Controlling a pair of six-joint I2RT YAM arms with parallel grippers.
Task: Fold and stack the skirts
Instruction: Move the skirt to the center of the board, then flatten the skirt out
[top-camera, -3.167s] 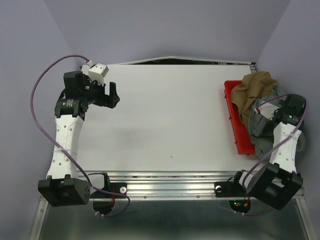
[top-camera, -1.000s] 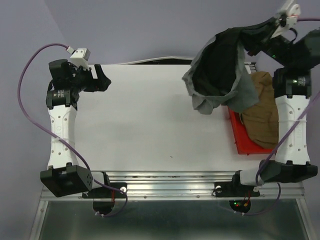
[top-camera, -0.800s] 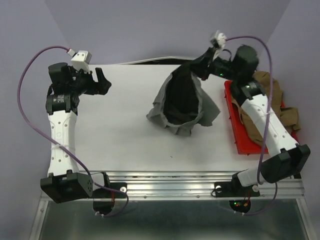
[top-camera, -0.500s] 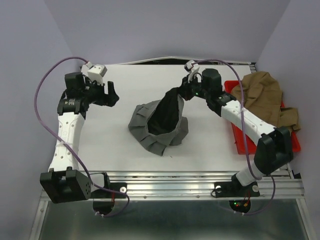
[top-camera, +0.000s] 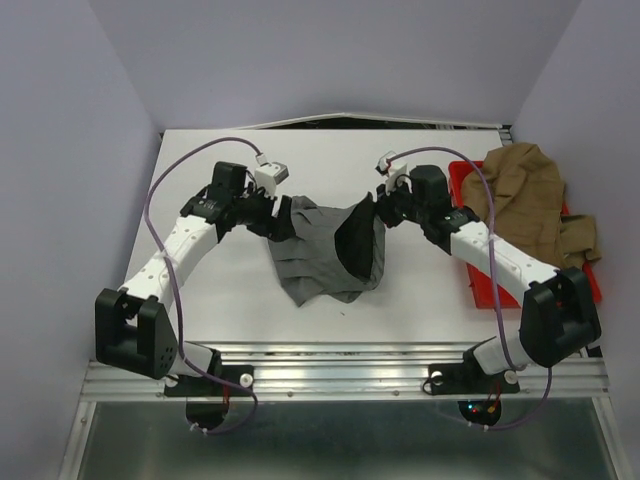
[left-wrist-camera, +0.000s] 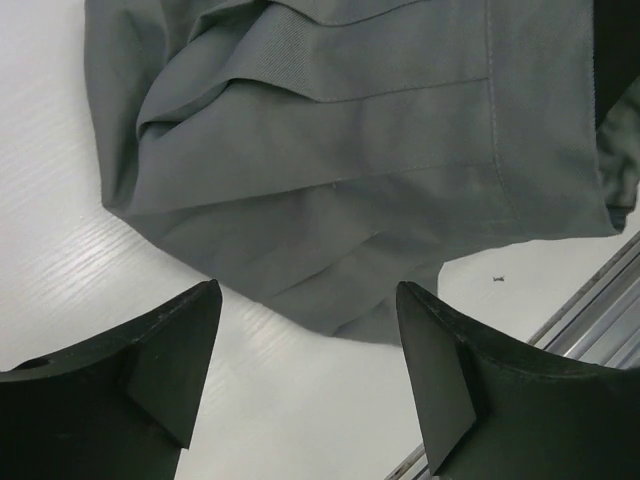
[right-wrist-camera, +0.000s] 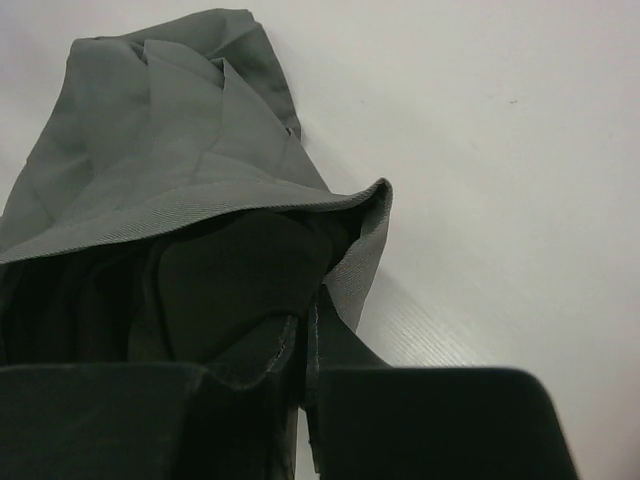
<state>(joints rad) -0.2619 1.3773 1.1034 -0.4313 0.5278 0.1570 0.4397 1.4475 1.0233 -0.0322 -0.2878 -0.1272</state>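
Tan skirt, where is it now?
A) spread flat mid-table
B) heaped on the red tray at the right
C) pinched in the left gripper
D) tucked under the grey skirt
B: in the top view the tan skirt lies bunched over the red tray on the right, apart from the grey skirt, with no gripper on it.

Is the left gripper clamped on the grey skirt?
No, the left gripper is open at the edge of the grey skirt, gripping nothing.
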